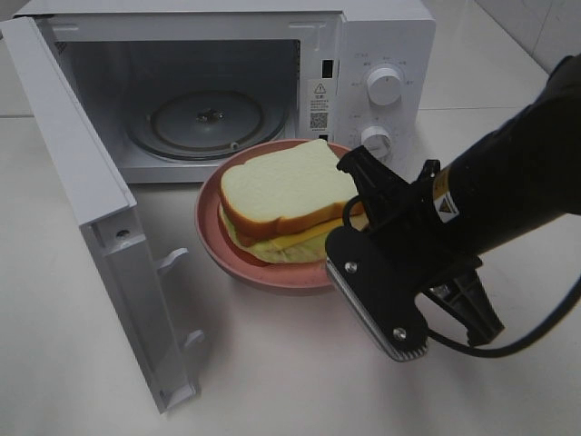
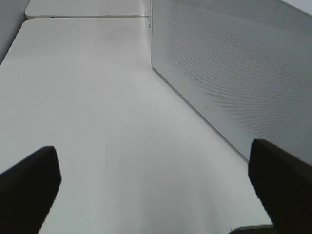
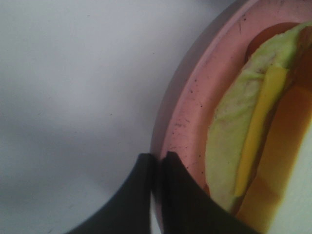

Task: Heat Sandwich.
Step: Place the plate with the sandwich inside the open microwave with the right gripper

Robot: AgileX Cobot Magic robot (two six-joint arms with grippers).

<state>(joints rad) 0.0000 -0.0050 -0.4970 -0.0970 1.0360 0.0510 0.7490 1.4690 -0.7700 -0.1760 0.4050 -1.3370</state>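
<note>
Your right tool (image 3: 157, 160), pinched shut on the pink plate (image 3: 190, 112) at its rim, risks tipping the sandwich (image 1: 281, 195) off short of the microwave (image 1: 390, 45); your left tool (image 2: 153, 156) hangs wide open, empty.

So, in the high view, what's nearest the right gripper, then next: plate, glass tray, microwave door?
1. Pink plate, rim pinched by the right gripper.
2. Glass tray, inside the microwave behind.
3. Microwave door, swung open far left.

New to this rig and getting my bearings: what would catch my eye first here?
A sandwich on a pink plate sits before a white microwave, whose door stands wide open on the left. The right gripper, reaching in from the right, appears shut on the plate's rim.
</note>
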